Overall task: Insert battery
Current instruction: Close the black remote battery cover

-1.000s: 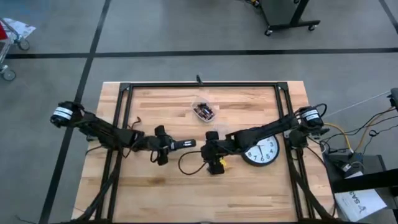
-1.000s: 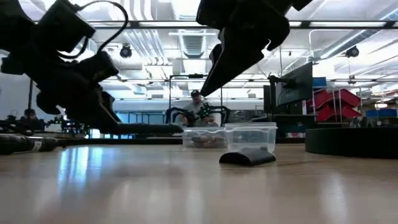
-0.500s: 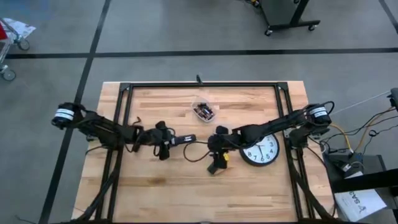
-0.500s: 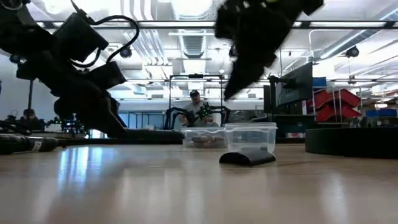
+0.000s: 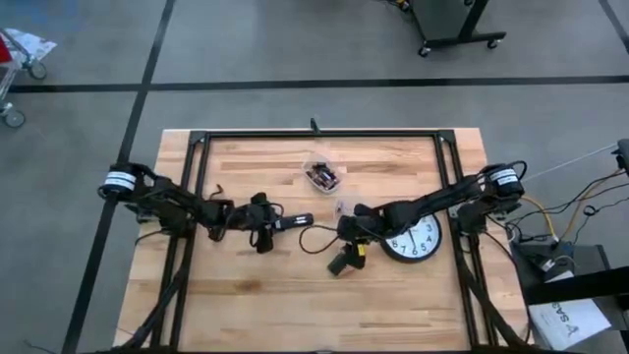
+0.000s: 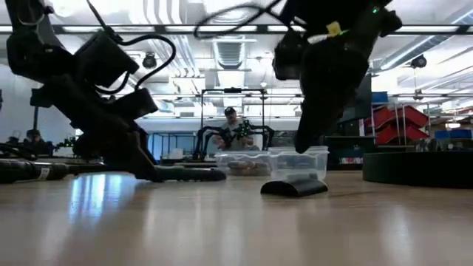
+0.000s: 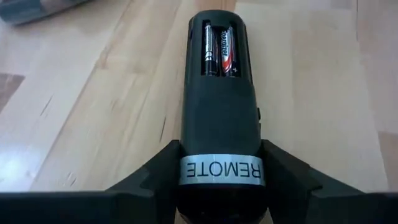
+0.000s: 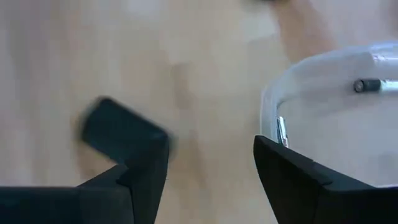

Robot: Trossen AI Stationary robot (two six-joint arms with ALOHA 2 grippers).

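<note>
Left end effector [image 7: 217, 177]: pinching the black plastic remote [image 7: 217, 93], batteries showing, low over the tabletop [image 5: 393, 295] centre.
Right end effector [image 8: 211, 168]: spread, empty, at its 3 o'clock.
Black cover [image 5: 337, 265]: at 5 o'clock.
Advice: grip cover squarely, slide flush.

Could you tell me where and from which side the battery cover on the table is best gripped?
Probably across its short width, from straight above with the open right tool: the battery cover lies low and arched on the table, long edges free. The left tool holds the remote.
</note>
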